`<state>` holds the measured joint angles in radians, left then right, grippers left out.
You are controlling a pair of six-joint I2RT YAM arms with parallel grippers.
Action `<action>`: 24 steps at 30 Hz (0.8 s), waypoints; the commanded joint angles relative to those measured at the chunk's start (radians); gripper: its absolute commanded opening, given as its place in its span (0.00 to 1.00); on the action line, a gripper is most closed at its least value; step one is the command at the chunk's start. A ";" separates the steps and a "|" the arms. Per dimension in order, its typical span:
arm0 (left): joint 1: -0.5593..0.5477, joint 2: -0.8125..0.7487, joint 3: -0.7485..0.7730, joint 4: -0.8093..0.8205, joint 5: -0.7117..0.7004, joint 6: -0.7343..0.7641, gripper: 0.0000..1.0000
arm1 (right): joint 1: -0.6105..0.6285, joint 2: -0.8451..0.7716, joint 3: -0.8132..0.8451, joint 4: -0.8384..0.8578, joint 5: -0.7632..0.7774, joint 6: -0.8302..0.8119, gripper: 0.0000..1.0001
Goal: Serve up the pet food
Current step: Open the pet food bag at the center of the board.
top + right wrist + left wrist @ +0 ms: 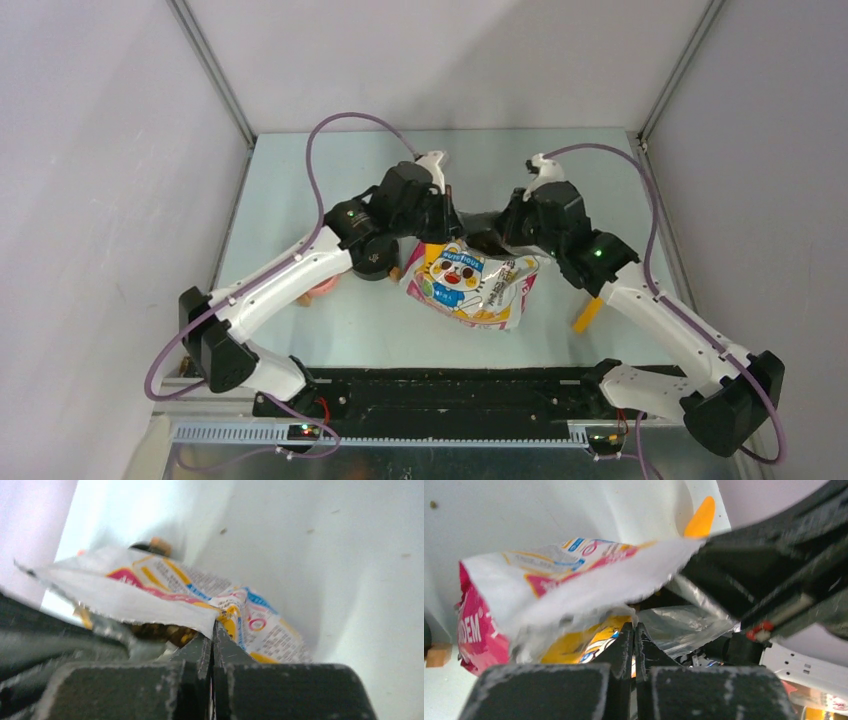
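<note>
Bag point(470, 285): a pouch of thin, crinkled glossy film, printed white, yellow and pink with a cartoon cat, is seen at mid-table with its torn mouth turned to the far side.
Bag lining: silvery foil is shown in the left wrist view, inside the ragged open mouth.
Pet food point(162, 630): small brown granular pellets are seen inside the bag, just behind its mouth. They are visible in the right wrist view and show as a dark patch in the top camera.
Left gripper point(634, 632): the matt black, dust-flecked jaws are pressed together on the left lip of the bag mouth.
Right gripper point(212, 632): the jaws are likewise closed, and the thin right edge of the bag mouth is pinched between them.
Scoop point(587, 314): a smooth yellow-orange plastic handle with a rounded end is seen lying near the right arm, apart from the bag.
Tan handle point(438, 655): a small squarish piece is seen on the black pot just left of the bag.
Table point(350, 320): a pale, smooth surface, on which a few scattered specks are picked out only by the wrist views.
</note>
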<state>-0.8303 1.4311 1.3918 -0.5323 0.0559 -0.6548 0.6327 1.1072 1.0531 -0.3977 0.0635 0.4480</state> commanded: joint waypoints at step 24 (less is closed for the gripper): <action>0.219 0.476 0.829 -0.409 -0.106 0.425 0.00 | -0.289 -0.086 0.114 0.001 0.106 -0.150 0.00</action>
<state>-0.6804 1.8927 2.1094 -0.9100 0.1215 -0.3832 0.3710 1.0721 1.1225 -0.5266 0.2401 0.3389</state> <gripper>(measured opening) 0.005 0.009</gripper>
